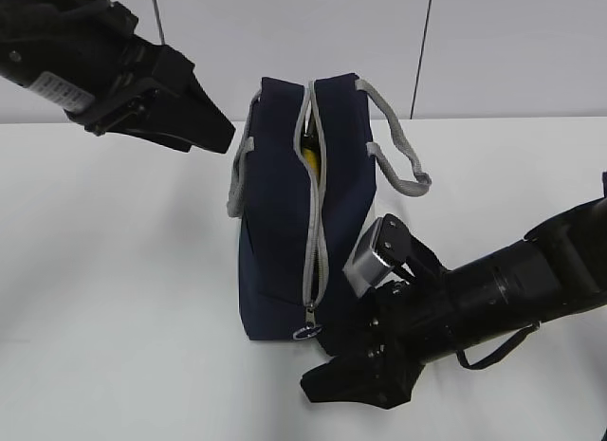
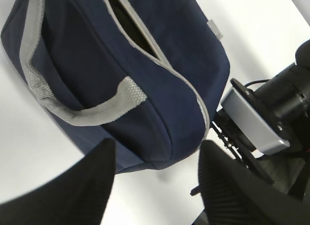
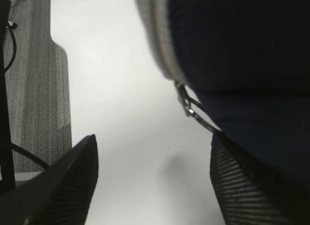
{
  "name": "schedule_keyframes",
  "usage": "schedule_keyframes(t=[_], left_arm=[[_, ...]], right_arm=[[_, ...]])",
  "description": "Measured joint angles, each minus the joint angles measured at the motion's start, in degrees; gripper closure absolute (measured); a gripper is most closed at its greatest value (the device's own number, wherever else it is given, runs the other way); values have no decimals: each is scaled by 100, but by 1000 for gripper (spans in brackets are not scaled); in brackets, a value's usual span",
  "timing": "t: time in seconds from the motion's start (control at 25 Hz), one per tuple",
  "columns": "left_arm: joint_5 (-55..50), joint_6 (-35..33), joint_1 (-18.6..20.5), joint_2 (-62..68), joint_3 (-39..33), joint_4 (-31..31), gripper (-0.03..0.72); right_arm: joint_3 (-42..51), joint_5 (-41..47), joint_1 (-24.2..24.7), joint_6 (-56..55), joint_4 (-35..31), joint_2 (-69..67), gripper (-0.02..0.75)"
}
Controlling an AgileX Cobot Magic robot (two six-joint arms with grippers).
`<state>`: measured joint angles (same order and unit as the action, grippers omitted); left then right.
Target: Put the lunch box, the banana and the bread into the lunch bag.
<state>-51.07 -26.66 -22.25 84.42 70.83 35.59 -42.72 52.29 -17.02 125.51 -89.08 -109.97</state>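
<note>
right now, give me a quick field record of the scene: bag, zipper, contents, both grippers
lunch bag: navy, standing on the white table, grey handles loose at each side
zipper: partly open near the top, metal ring pull at the low end
contents: a sliver of yellow shows through the gap, probably the banana; lunch box and bread not visible anywhere
left gripper: open, empty, in the air at the bag's upper left
right gripper: open, empty, low beside the ring pull, not gripping it
</note>
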Motion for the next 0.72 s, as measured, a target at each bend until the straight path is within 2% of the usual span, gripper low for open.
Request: schedule_keyframes(t=[0.4,0.72], left_arm=[[-4,-5,0,0,0,-55,296],[-32,-5,0,0,0,-89,296]], right_arm=[[-57,-290,-4,29,-332,-65,206],[-61,-401,-4,-41,-279,-65,206]])
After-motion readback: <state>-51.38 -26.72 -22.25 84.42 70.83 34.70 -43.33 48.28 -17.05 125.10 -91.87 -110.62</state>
